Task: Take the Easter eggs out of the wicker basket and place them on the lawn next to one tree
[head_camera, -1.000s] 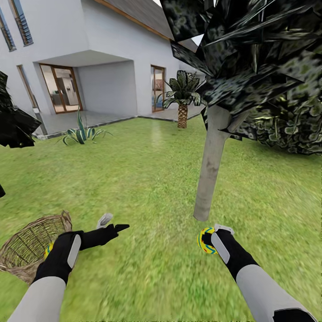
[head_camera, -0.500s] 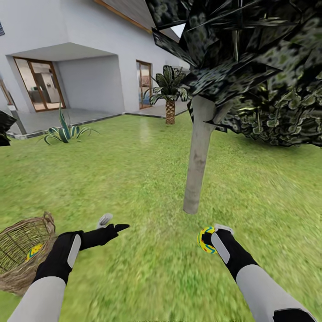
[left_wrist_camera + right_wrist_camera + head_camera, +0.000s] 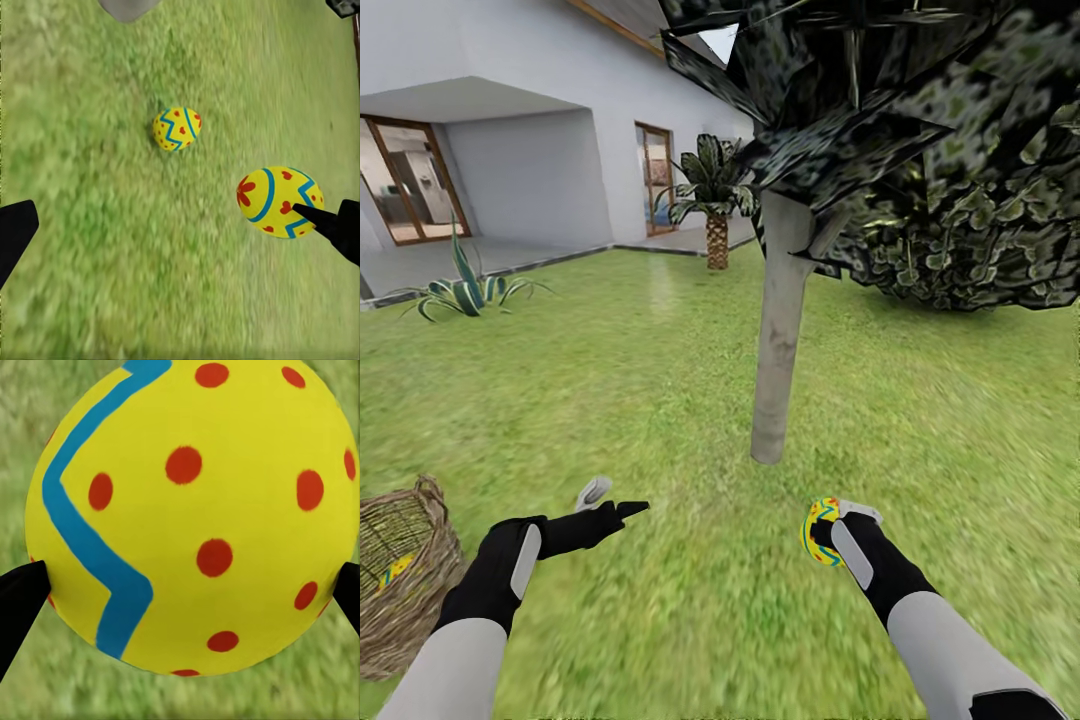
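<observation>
The lawn (image 3: 660,400); the tree (image 3: 778,330) just ahead of the right claw (image 3: 830,530), clamped on an Easter egg (image 3: 820,532); left claw (image 3: 605,500) apart, empty — wicker basket (image 3: 400,590) to the left of it. Risk: a high release lets the egg roll away from the trunk.

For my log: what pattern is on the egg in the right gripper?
Yellow egg with red dots and a blue zigzag; clearest in the right wrist view.

Grey forearms, black wrists, grey-padded black fingers (image 3: 593,492)
</observation>
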You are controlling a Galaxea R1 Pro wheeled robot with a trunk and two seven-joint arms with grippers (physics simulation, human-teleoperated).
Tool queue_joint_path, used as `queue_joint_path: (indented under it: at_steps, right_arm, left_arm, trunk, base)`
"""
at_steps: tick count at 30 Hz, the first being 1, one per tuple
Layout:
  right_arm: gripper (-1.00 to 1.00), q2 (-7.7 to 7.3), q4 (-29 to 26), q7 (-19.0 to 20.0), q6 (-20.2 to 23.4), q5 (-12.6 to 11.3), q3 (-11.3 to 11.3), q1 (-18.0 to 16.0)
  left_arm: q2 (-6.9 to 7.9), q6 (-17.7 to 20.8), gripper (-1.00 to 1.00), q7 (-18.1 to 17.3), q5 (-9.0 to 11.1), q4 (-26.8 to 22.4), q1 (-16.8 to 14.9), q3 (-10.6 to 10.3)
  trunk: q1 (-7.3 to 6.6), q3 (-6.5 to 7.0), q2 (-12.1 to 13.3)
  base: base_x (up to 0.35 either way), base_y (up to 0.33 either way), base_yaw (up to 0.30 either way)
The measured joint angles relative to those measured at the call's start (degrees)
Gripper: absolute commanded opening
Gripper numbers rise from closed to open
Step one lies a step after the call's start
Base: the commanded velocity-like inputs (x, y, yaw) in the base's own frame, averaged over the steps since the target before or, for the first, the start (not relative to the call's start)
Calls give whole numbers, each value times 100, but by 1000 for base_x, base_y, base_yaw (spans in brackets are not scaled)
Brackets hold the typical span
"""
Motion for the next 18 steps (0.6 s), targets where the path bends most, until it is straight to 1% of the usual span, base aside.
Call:
queue_joint_path:
  at_steps: [9, 18]
  right_arm:
    - [-100, -2, 1, 0, -1, 4, -8, -2]
    - [-100, -1, 5, 0, -7, 5, -6, 0]
  left_arm:
    - [-1, 0, 100, -1, 3, -1, 0, -2]
    - [0, 0, 100, 0, 4, 0, 0, 0]
  trunk:
    - [198, -246, -361]
    - [396, -488, -722]
  base:
    - [0, 0, 51]
    - [0, 0, 3]
